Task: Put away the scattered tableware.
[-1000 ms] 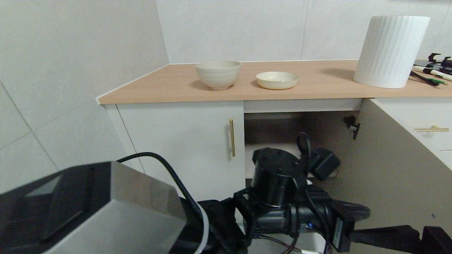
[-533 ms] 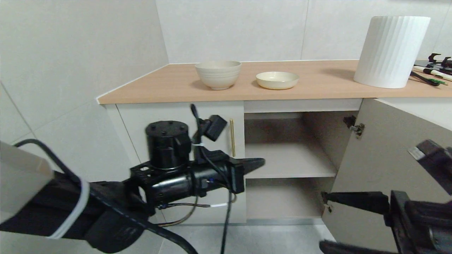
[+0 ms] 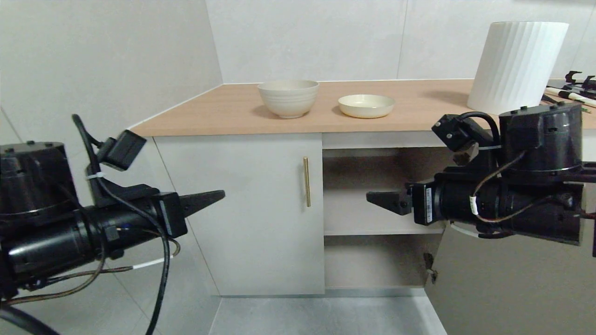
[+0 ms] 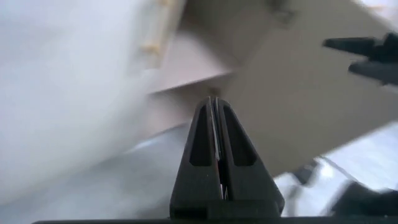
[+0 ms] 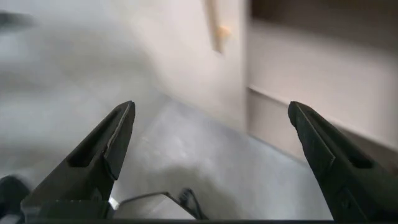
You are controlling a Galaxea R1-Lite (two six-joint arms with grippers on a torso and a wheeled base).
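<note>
A cream ribbed bowl [image 3: 288,97] and a shallow cream dish [image 3: 366,105] stand side by side on the wooden countertop [image 3: 223,111]. My left gripper [image 3: 219,195] is shut and empty, held low at the left in front of the closed cabinet door [image 3: 251,209]; its fingers [image 4: 214,140] press flat together. My right gripper [image 3: 372,197] hangs in front of the open cabinet's shelf [image 3: 358,214], well below the dish. Its fingers [image 5: 106,149] are spread wide with nothing between them.
A tall white ribbed cylinder [image 3: 517,65] stands at the counter's right, with dark tools [image 3: 570,93] beside it. The right cabinet door [image 3: 507,274] is swung open toward me. A brass handle [image 3: 306,181] marks the closed left door. Grey floor lies below.
Both arms swung apart and up: the left arm moved far to the left, and the right arm rose from the lower right to the cabinet opening.
</note>
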